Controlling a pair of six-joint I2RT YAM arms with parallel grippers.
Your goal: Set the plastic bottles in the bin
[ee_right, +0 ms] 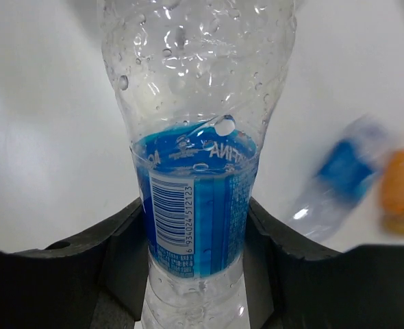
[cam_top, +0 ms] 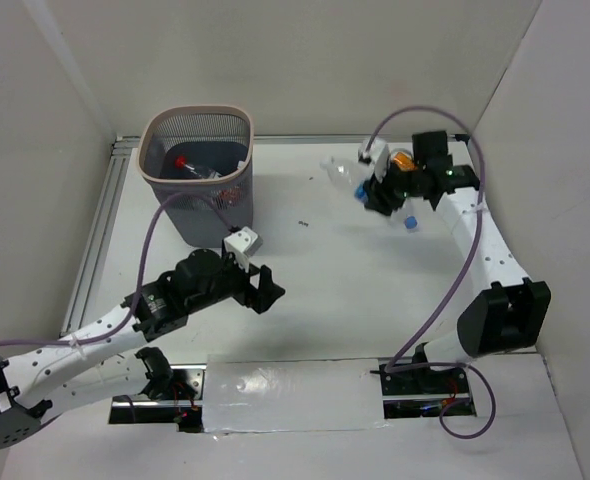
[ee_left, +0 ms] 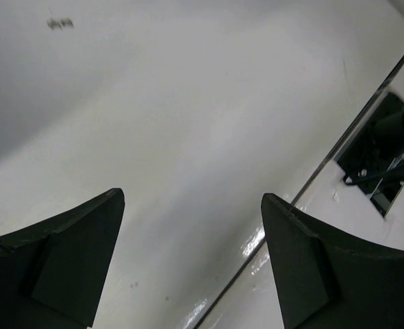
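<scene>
Right gripper [ee_right: 196, 229] is clamped on a clear bottle [ee_right: 195, 199], its dark fingers [ee_right: 123, 236] pressing the blue label from both sides. The right wrist view shows the barcode and the water drops inside the bottle's wall. The top view gives none of that, only the pale bottle body [cam_top: 341, 173] sticking out from the gripper [cam_top: 377, 190] toward the bin, near the far right corner of the table [cam_top: 325, 300].

A second bottle [cam_top: 407, 218] with a blue cap shows just nearside of the gripper in the top view. The wrist view renders it as a blur [ee_right: 342, 175] beside a blurred orange object [ee_right: 402, 188].

The bin [cam_top: 195, 112] stands near the far left corner, seen only from above. A red-capped bottle [cam_top: 187, 163] lies inside it.

The left gripper [cam_top: 262, 287] hangs over the table between the bin and the near edge. Its wrist view shows the fingers [ee_left: 72, 260] spread wide with only bare table between them, which the top view confirms.
</scene>
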